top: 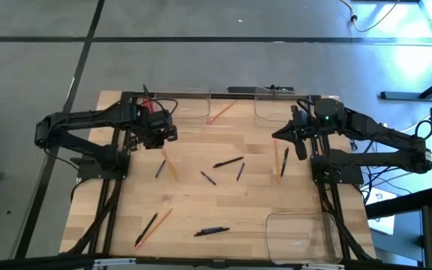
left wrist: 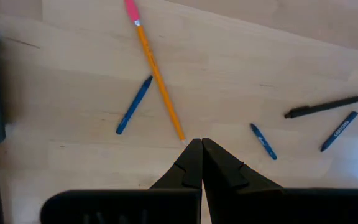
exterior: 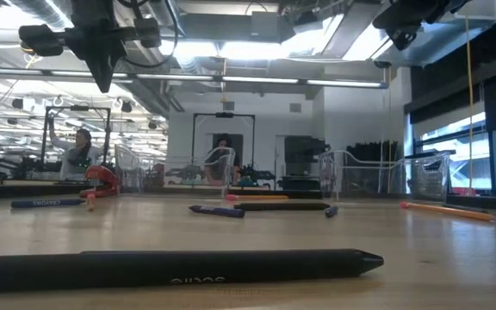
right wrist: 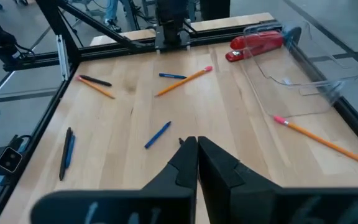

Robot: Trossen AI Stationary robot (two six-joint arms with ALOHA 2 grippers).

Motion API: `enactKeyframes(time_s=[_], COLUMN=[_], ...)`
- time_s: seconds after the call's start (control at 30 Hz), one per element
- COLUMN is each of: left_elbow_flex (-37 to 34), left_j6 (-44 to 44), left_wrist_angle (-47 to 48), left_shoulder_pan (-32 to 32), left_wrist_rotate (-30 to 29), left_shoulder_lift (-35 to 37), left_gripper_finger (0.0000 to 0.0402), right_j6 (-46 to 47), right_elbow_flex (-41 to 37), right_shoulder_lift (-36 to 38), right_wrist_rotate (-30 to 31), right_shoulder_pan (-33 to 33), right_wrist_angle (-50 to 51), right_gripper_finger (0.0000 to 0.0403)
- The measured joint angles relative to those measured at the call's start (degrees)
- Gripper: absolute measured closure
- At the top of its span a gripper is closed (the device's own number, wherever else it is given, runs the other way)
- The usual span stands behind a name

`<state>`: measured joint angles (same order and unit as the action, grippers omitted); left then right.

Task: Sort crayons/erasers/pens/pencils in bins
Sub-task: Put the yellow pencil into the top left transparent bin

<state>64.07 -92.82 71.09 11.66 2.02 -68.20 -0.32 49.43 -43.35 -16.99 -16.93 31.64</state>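
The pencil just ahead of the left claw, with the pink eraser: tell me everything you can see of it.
The pencil is a thin, long orange-yellow stick, wood by its look, with a pink eraser at one end behind a pale metal band and a point at the other. It lies flat on the bare wooden table, loose. Its point ends just ahead of the shut left claw, which does not grip it. A short blue crayon lies close beside it, apart from it. From above it lies below the left arm.

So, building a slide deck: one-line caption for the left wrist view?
Shut left gripper hovers over the wooden table, tips near an orange pencil among scattered blue crayons.
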Motion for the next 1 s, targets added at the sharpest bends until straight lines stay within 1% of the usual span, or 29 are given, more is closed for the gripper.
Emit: enactKeyframes(time_s=[0.17, 0.3, 0.37, 0.57, 0.77, 0.87, 1.0], left_elbow_flex=[0.0, 0.0, 0.0, 0.0, 0.0, 0.0, 0.0], left_j6=[0.13, 0.18, 0.27, 2.81, 3.39, 2.95, 0.13], left_wrist_angle=[0.0, 0.0, 0.0, 0.0, 0.0, 0.01, 0.2], left_shoulder_pan=[-0.12, -0.08, -0.11, -0.08, -0.45, -1.29, -2.53], left_wrist_rotate=[-0.01, 2.8, 3.17, 1.72, 1.03, 0.23, -0.37], left_shoulder_lift=[0.0, 0.0, 0.0, -0.02, -0.04, -0.04, -0.04], left_gripper_finger=[0.0401, 0.0401, 0.0401, 0.0401, 0.0401, 0.0401, 0.0401], right_j6=[0.0, 0.0, 0.0, 0.0, 0.0, 0.0, 0.0], right_elbow_flex=[0.0, 0.0, -0.02, -0.04, -0.04, -0.05, -0.07], right_shoulder_lift=[0.0, 0.0, 0.0, 0.0, 0.0, 0.0, 0.0], right_wrist_rotate=[-0.02, -0.02, -0.02, -0.04, -0.04, -0.07, -0.07], right_shoulder_pan=[0.0, 0.0, 0.0, 0.0, 0.0, 0.0, 0.0], right_wrist_angle=[-0.02, -0.04, -0.04, -0.05, -0.07, -0.07, -0.07], right_gripper_finger=[0.0388, 0.0388, 0.0388, 0.0388, 0.0388, 0.0388, 0.0388])
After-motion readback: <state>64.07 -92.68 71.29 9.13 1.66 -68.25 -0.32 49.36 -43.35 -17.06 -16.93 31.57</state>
